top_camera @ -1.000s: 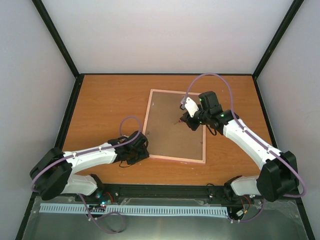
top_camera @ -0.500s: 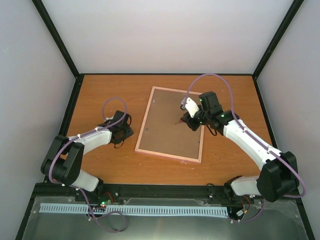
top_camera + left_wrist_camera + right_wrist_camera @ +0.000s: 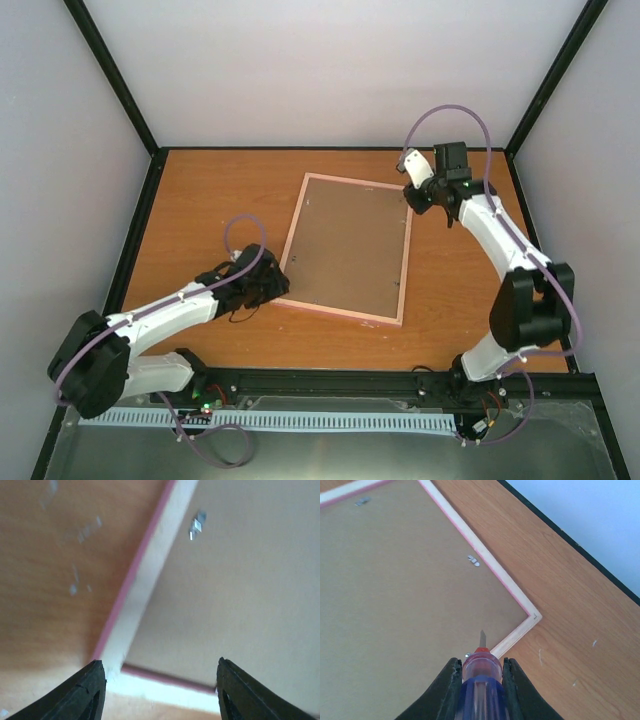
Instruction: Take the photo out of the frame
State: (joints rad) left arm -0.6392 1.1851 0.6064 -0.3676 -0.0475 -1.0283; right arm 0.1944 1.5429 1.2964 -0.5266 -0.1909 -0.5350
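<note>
right wrist: r fingers pinch screwdriver over frame; l fingers spread at frame corner.

Frame: flat on the table, about mid-table, back board facing up, turned slightly askew to the table's edges.
Left gripper: at the frame's near-left corner, with that corner between its spread fingers.
Right gripper: over the frame's far-right corner, closed around the screwdriver.
Screwdriver tip: above the back board, just inside that corner.
Clips: on the back board, beside the frame's inner edge.
</note>
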